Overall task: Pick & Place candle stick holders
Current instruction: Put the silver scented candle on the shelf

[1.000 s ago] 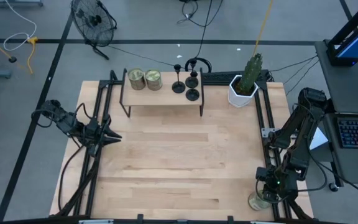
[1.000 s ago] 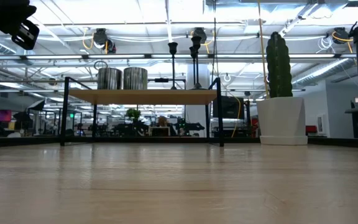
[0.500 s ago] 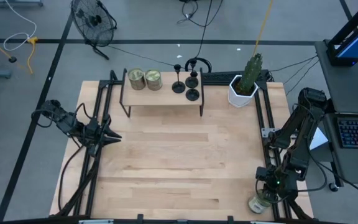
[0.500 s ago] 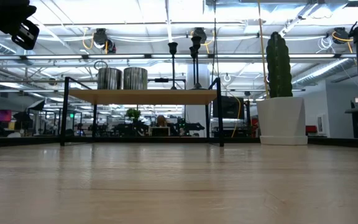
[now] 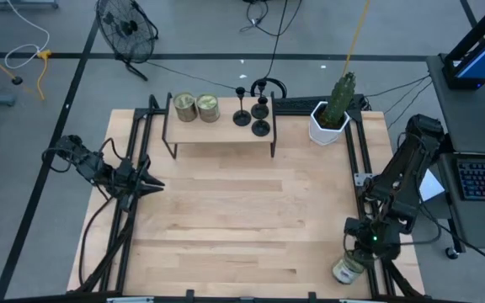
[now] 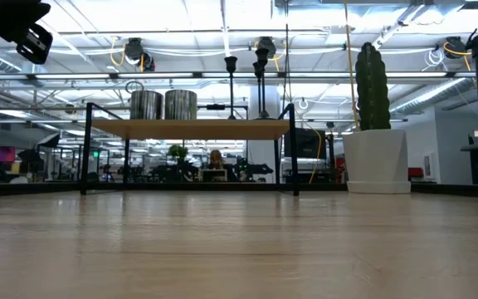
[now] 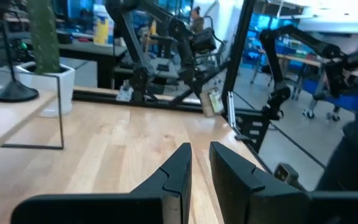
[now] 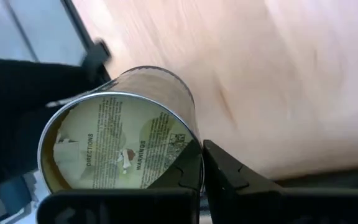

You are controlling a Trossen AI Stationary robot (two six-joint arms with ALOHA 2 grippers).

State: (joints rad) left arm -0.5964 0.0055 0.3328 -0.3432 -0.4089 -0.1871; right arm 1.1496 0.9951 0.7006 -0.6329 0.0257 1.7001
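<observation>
Three black candle stick holders (image 5: 241, 118) (image 5: 260, 108) (image 5: 261, 128) stand on their round bases on the right half of a small wooden shelf (image 5: 221, 139) at the table's far side. In the low view their stems (image 6: 260, 58) rise above it. My right gripper (image 5: 357, 256) is at the near right corner, pointing down, shut, right beside a greenish-gold jar candle (image 5: 345, 269). The jar looks tipped, its labelled round face (image 8: 114, 146) turned toward the gripper. My left gripper (image 5: 154, 187) waits level over the table's left edge, its fingers (image 7: 182, 165) a narrow gap apart and empty. My right gripper comes at the jar candle slanting down from the far side. One fingertip (image 8: 182, 171) lies over the edge of the jar's labelled face (image 8: 194, 146). That edge runs into the slit between the fingers and is pinched there.
Two more jar candles (image 5: 183, 107) (image 5: 207, 107) stand on the shelf's left half. A cactus in a white pot (image 5: 331, 122) stands at the far right corner. Black frame rails (image 5: 369, 181) run along both sides. Bare wood (image 5: 234, 219) fills the table's middle.
My right gripper has drawn a little up and toward the table's far edge. More of the jar candle shows below it than before.
</observation>
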